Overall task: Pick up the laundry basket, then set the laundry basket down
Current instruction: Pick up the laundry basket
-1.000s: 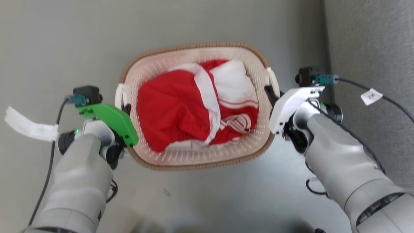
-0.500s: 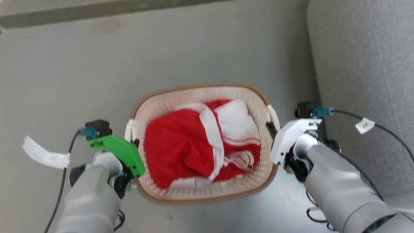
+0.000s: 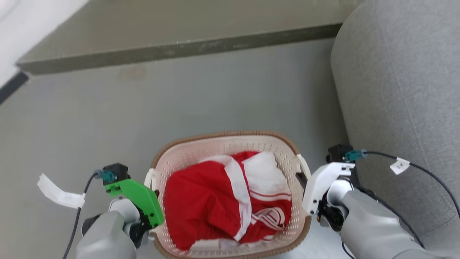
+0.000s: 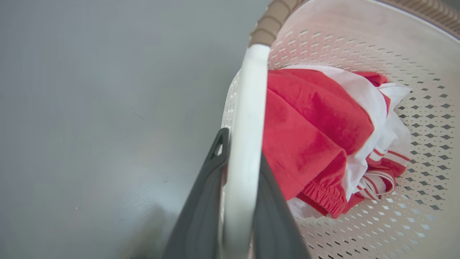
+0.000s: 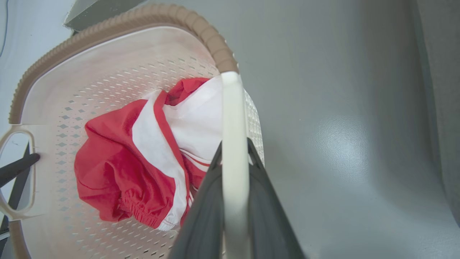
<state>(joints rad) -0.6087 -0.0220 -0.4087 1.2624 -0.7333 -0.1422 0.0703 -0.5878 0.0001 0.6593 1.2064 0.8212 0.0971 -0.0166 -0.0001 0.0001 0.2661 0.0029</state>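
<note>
The laundry basket (image 3: 222, 136), cream-white and perforated with a brown woven-look rim, lies at the bottom middle of the head view, with red-and-white clothes (image 3: 205, 205) inside. My left gripper (image 3: 153, 190), under its green cover, is shut on the basket's left white handle (image 4: 248, 108); the dark fingers (image 4: 201, 201) pinch it from both sides. My right gripper (image 3: 301, 178), under its white cover, is shut on the right white handle (image 5: 233, 118). In the right wrist view the left gripper's fingers (image 5: 16, 167) show through the far handle. I cannot tell whether the basket touches the floor.
A grey sofa (image 3: 395, 90) stands close on the right, beside my right arm. A raised dark ledge (image 3: 179, 46) runs across the back, with a white wall (image 3: 32, 21) at the far left. Grey floor (image 3: 125, 118) stretches ahead and left.
The whole picture has shifted, so the camera moved: basket and arms now sit lower in it, and the ledge and wall have come into view. Both grippers stay shut on the handles.
</note>
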